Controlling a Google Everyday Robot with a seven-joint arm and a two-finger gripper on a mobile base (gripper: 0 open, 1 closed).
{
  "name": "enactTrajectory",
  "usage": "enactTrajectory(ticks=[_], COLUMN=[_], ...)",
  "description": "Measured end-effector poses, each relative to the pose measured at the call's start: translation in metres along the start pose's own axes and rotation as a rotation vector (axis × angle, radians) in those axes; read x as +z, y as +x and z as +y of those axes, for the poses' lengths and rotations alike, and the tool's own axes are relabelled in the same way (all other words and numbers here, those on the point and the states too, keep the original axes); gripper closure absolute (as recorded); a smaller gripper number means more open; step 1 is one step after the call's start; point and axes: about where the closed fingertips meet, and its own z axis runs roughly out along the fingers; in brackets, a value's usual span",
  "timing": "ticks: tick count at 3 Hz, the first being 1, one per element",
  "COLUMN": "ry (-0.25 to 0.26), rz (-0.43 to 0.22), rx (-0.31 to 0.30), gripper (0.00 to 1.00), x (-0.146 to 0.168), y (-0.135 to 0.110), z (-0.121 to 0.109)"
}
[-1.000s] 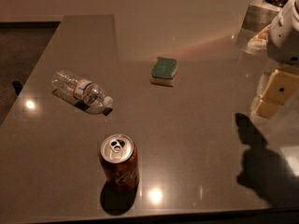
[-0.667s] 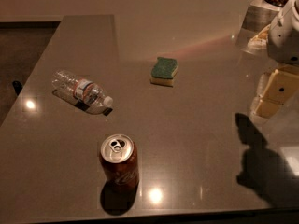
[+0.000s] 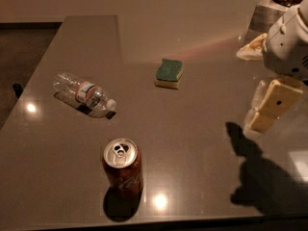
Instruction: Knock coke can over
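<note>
The coke can (image 3: pixel 123 167), red with white script and a silver top, stands upright near the front edge of the grey table (image 3: pixel 192 143). My gripper (image 3: pixel 266 110), cream-coloured under a white arm housing (image 3: pixel 288 42), hangs above the table at the far right. It is well to the right of the can and apart from it. Its shadow falls on the table below and in front of it.
A clear plastic water bottle (image 3: pixel 84 95) lies on its side to the left, behind the can. A green and yellow sponge (image 3: pixel 169 73) lies mid-table. A box (image 3: pixel 269 13) sits at the back right corner.
</note>
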Motion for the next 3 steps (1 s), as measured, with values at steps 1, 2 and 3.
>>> enactTrajectory(ticks=[1,2,3], ry=[-0.042,-0.088,-0.165], rz=[-0.14,-0.249,-0.329], rx=[-0.088,-0.163,-0.225], gripper=[0.0,0.0,0.0], x=[0.011,0.032,0.064], y=[-0.037,-0.073,-0.108], z=[0.034,0.063,0.09])
